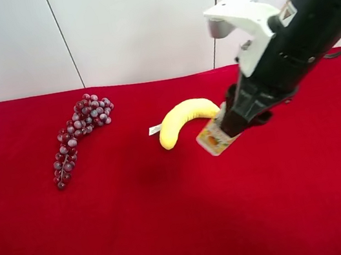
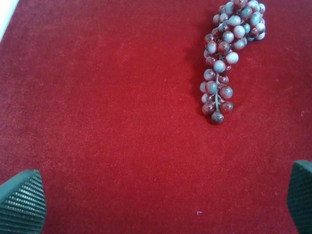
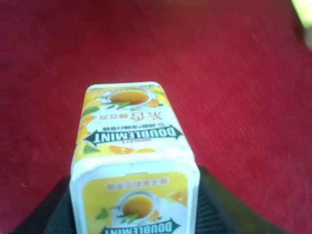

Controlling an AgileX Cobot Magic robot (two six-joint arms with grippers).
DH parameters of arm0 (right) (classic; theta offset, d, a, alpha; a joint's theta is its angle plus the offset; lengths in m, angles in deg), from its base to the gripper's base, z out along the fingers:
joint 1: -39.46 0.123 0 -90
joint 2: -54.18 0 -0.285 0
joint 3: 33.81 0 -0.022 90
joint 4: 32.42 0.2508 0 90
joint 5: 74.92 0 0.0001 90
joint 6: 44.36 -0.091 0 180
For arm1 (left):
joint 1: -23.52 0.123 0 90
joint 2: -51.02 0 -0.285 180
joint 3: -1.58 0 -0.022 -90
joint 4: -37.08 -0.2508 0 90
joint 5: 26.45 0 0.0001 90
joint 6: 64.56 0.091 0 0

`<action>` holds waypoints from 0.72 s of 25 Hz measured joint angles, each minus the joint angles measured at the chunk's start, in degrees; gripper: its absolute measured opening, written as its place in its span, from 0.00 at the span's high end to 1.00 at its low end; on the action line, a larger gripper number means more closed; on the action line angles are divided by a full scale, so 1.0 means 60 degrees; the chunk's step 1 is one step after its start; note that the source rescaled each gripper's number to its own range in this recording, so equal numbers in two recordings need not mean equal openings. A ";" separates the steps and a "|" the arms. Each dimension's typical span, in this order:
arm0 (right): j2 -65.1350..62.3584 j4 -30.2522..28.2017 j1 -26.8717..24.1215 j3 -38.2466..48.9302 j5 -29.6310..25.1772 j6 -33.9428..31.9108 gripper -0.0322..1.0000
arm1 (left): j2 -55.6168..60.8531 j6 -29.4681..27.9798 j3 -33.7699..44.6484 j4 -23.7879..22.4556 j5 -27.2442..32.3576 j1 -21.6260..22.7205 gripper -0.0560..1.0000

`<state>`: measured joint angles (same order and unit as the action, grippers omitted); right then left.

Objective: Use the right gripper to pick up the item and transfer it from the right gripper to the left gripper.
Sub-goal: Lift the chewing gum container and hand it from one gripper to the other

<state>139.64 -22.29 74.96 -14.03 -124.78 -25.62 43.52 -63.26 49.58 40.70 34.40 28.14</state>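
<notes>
Red-clothed desk (image 1: 175, 231). White-and-yellow item (image 3: 132, 141), a printed carton: clamped in the right pincer (image 1: 225, 133), just beside the banana (image 1: 182, 117), possibly touching it. Left pincer (image 2: 165, 207): spread wide, empty, over cloth near the grape bunch (image 2: 224, 58).

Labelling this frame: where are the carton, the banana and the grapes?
carton (image 3: 129, 141), right wrist view, printed face.
banana (image 1: 182, 116), exterior high view, middle of curve.
grapes (image 2: 220, 65), left wrist view, middle of bunch.

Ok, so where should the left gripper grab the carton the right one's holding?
Grip the carton at its free end, which sticks out past the right gripper, across its flat side faces. Probably come from beyond that end; the held end is covered.
</notes>
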 joint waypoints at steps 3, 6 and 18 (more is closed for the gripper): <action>0.0000 0.0036 0.0566 0.0000 0.0486 0.0074 0.96 | 0.0000 0.0000 0.0000 0.0008 0.0000 0.0000 0.00; 0.0000 0.0372 0.0940 0.0000 0.0747 0.0096 0.96 | -0.0011 0.0291 0.0000 0.0207 0.0000 0.0000 0.00; 0.0000 0.3519 0.0985 0.0000 0.0879 0.1140 0.96 | -0.2507 0.3414 -0.0981 0.2376 0.0899 -0.1566 0.00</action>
<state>139.64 -1.18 80.88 -14.03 -119.50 -18.78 28.48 -42.77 43.69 54.95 39.79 18.74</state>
